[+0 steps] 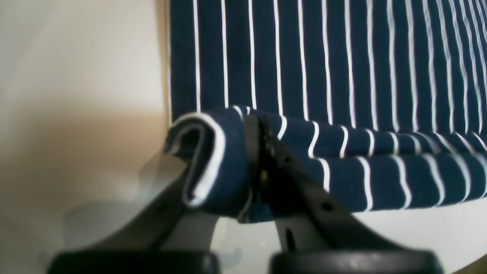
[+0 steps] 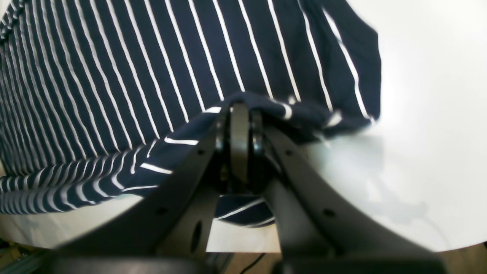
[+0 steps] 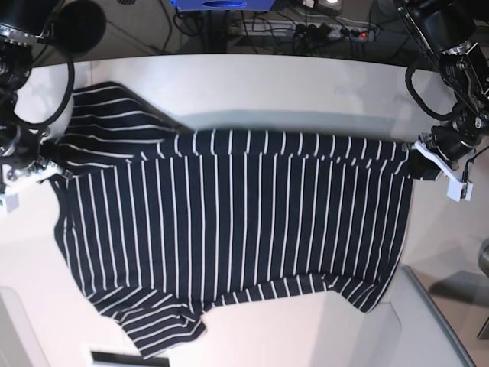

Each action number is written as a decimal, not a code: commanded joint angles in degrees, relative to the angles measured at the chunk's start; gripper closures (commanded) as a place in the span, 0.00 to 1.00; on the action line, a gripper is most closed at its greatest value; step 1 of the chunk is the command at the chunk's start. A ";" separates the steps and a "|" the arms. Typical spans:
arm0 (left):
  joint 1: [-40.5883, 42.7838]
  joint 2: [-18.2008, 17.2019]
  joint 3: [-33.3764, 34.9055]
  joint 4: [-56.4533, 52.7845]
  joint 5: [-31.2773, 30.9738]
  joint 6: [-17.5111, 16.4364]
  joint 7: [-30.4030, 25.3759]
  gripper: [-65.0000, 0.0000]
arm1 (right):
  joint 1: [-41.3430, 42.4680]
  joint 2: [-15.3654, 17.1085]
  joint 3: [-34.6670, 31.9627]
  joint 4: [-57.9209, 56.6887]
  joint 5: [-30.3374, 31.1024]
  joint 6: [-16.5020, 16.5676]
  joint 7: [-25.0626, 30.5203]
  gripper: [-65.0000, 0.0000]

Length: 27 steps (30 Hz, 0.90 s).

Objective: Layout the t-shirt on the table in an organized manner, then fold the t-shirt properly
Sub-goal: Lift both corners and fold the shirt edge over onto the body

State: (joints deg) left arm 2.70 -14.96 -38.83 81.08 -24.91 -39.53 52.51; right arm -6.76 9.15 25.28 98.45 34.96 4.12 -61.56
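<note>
Clamping tight on cloth, the left claw (image 1: 254,152) has its jaws shut on a folded edge of the t-shirt (image 1: 327,68); a thick roll of navy fabric w/ white trim bulges out just left of the tips, and more rolled hem runs off to the right of them. Beyond the tips the shirt body stretches flat away from the claw, stripes running straight out. To the left of the claw is bare white table (image 1: 76,76).

The right claw (image 2: 239,121) is likewise closed on the shirt (image 2: 114,76), w/ a bunch of dark cloth pinched between the jaws and a scrap hanging below them. From the tips the fabric spreads up and to the left; a short flap w/ a rounded corner sits just right of the grip, then bare table (image 2: 437,114) beyond that.

In the base view the left claw (image 3: 425,151) holds the shirt's (image 3: 229,222) right-hand edge and the right claw (image 3: 47,162) holds its left-hand edge, so the shirt spans between them, mostly flat on the table (image 3: 306,84). One sleeve lies toward the far edge near the right claw; the other lies crumpled at the near edge.
</note>
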 commanded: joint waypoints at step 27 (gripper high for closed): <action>-15.14 -1.08 9.86 -24.77 6.31 5.37 -15.54 1.00 | 15.51 6.98 -15.30 -33.71 -0.02 0.14 20.72 0.99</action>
State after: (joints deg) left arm -11.29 -15.09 -28.82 55.46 -17.63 -33.87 38.09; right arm 7.73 15.05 9.74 63.92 34.52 4.03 -41.67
